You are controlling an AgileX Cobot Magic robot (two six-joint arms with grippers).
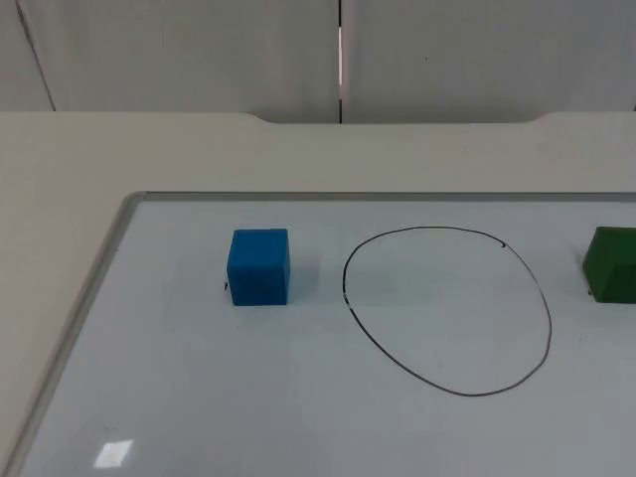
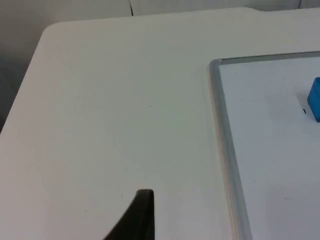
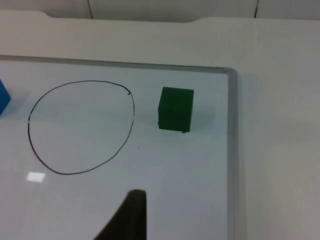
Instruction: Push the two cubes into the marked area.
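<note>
White worktop runs back to a grey partition wall, and on it lies a whiteboard with a metal frame, where all the task's things sit.

At the centre is the marked area, a hand-drawn black oval with nothing inside it. The blue cube stands just outside the oval on the left arm's side, near the line but apart from it. The green cube stands on the opposite side, also outside the line and about as near to it; the right wrist view shows it between the oval and the board's frame. Both sit square and upright.

The left gripper hangs over bare worktop outside the board's corner, well apart from the blue cube. The right gripper hangs over the board, short of the oval and the green cube. How wide either pair of jaws stands I cannot tell.

No push has begun. To do it well, each gripper should come down behind its cube's outer face, low and centred so the cube slides straight without turning, and stop once the cube is wholly past the line.
</note>
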